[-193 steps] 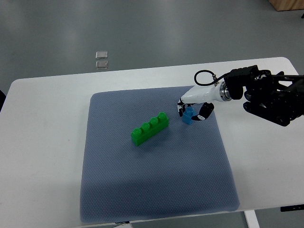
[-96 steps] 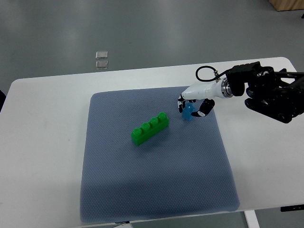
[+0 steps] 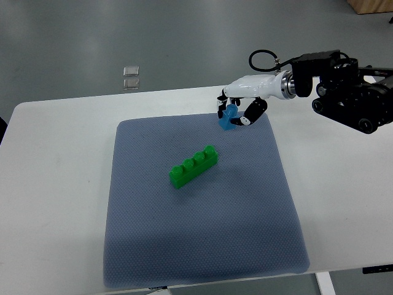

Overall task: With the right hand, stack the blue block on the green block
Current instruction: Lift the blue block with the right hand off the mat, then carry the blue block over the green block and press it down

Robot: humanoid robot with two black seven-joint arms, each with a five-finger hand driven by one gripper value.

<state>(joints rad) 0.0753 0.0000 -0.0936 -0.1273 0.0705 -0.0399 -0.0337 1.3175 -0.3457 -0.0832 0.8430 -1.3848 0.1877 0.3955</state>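
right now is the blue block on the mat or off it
Off it, it seems: the right hand grips the blue block, tilted, above the mat's far edge; contact underneath cannot be ruled out.

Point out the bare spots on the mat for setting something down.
The mat is bare in front of the green block, and in strips to its left and right. The far right corner is crowded: the right hand holds the blue block there.

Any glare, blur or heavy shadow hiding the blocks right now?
Top view: sharp, even lighting, no glare; small blue plastic block in the right hand and long green studded block read clearly; a soft darker band crosses the grey-blue mat's near edge.
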